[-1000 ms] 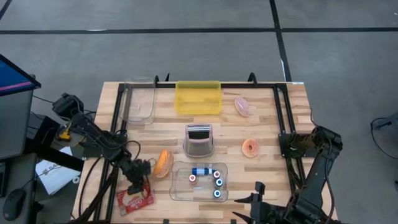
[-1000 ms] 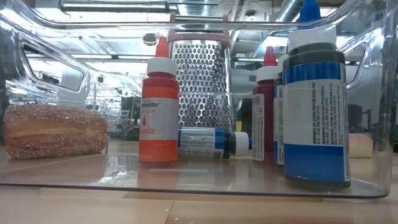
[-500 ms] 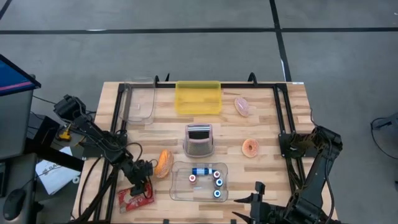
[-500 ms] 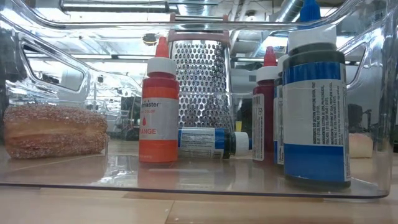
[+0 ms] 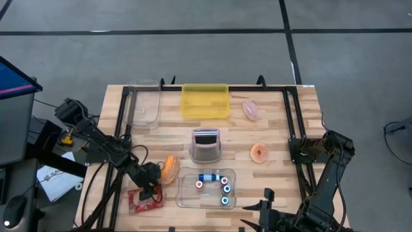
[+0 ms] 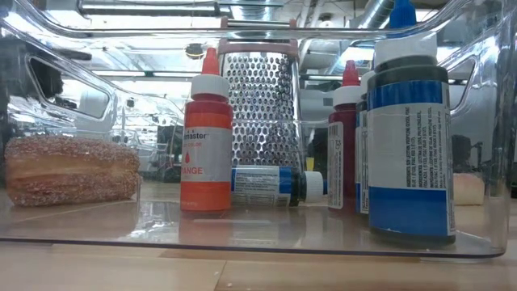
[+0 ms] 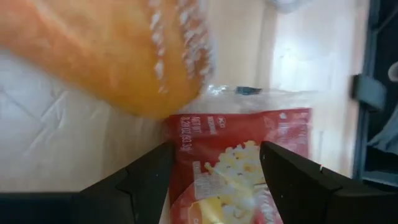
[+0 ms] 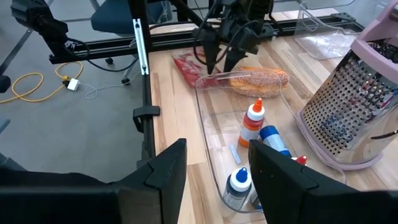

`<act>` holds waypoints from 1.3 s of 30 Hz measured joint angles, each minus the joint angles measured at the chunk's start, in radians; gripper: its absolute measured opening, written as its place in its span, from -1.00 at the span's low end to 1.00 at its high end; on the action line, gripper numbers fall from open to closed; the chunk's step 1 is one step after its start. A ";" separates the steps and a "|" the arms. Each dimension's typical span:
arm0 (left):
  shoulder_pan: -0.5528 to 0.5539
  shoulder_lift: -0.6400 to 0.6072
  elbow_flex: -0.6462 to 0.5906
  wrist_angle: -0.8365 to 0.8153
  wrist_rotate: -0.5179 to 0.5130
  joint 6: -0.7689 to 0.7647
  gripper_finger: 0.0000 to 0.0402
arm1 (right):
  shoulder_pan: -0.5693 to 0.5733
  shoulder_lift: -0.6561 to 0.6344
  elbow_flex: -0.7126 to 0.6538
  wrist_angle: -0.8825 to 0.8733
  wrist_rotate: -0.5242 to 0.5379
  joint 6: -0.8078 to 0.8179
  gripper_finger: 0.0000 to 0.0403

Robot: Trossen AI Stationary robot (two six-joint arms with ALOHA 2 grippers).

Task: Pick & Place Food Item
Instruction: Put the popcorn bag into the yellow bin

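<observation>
A red snack packet lies flat on the table at the near left. My left gripper stands over the packet's far end, next to a sugared orange bread roll that rests on the wood beside a clear bin. In the left wrist view the packet fills the gap between the two fingers, with the roll just beyond. My right gripper hangs open with nothing in it over the near edge, right of the bin. My left gripper is part open around the packet's end nearest the roll, slanting down from above, its fingers set across the packet's width. One side edge lies against one finger; the other finger stands over the printed face. The packet stays flat on the table.
The clear bin holds several colouring bottles. Behind it stands a metal grater. A yellow tub and a clear container sit at the far edge. A pink item and a ring donut lie to the right.
My left gripper has turned at the wrist and edged toward the bin, its finger gap unchanged. The red packet has turned with it and slid a little along the table toward the bin and the roll.
</observation>
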 joint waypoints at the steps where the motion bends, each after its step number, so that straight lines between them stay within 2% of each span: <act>1: 0.005 -0.009 0.000 0.002 0.001 0.003 0.20 | 0.000 0.000 0.000 0.000 0.000 -0.002 -0.19; 8: 0.019 -0.048 0.000 -0.025 0.011 -0.001 0.20 | 0.000 0.000 0.000 0.000 -0.001 -0.006 -0.19; 34: 0.019 -0.047 0.002 -0.092 0.063 -0.029 0.20 | 0.005 0.011 0.000 0.002 0.000 -0.006 -0.19; 39: 0.012 -0.034 0.002 -0.102 0.125 -0.061 0.20 | 0.006 0.026 0.000 0.002 -0.001 0.018 -0.19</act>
